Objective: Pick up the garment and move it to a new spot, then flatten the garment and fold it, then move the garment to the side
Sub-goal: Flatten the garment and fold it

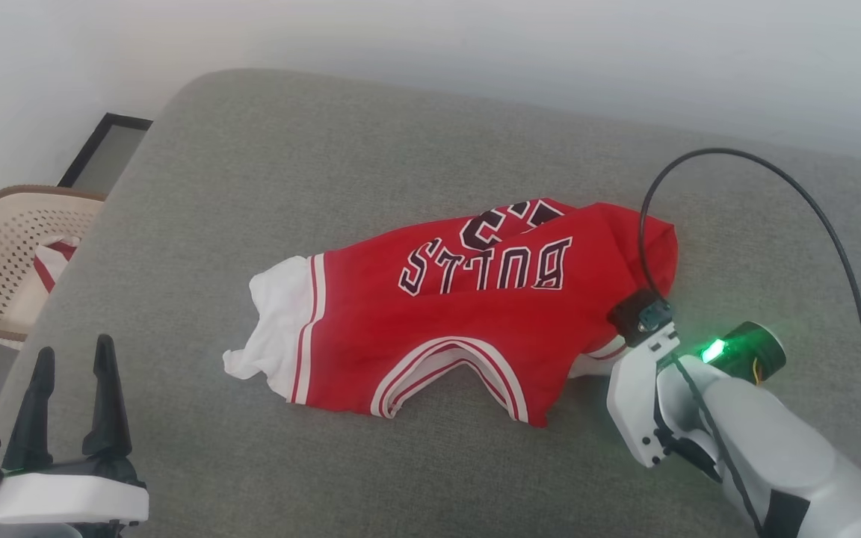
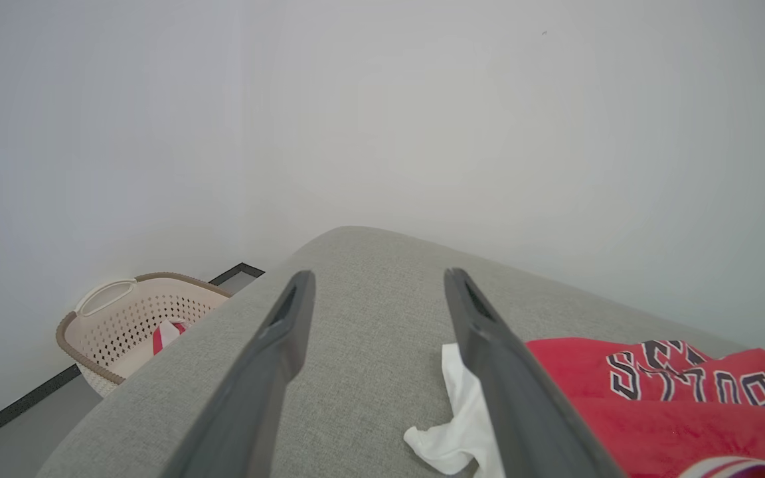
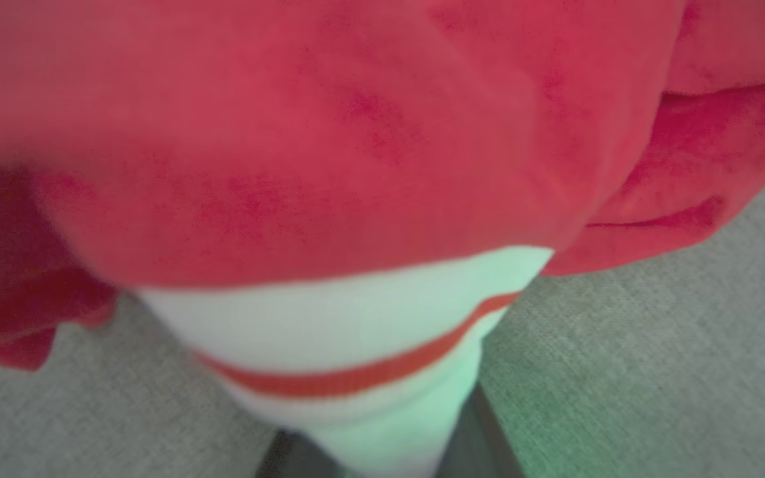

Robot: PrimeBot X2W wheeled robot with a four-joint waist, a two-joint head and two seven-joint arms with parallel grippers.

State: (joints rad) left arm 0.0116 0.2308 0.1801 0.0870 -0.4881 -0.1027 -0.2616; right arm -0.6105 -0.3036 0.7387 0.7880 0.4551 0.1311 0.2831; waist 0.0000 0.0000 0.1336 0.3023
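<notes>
Red cloth with white sleeves, the garment [image 1: 475, 321] lies crumpled near the middle of a grey cushion [image 1: 288, 149], its lettering upside down in the head view. The right gripper [image 1: 628, 332] is at the garment's right edge. A white sleeve [image 3: 356, 312] with a red stripe fills the gap between its fingers [image 3: 482, 445], but whether they pinch it cannot be told. The left gripper [image 1: 75, 347] hovers at the lower left, apart from the garment, fingers spread wide and empty.
</notes>
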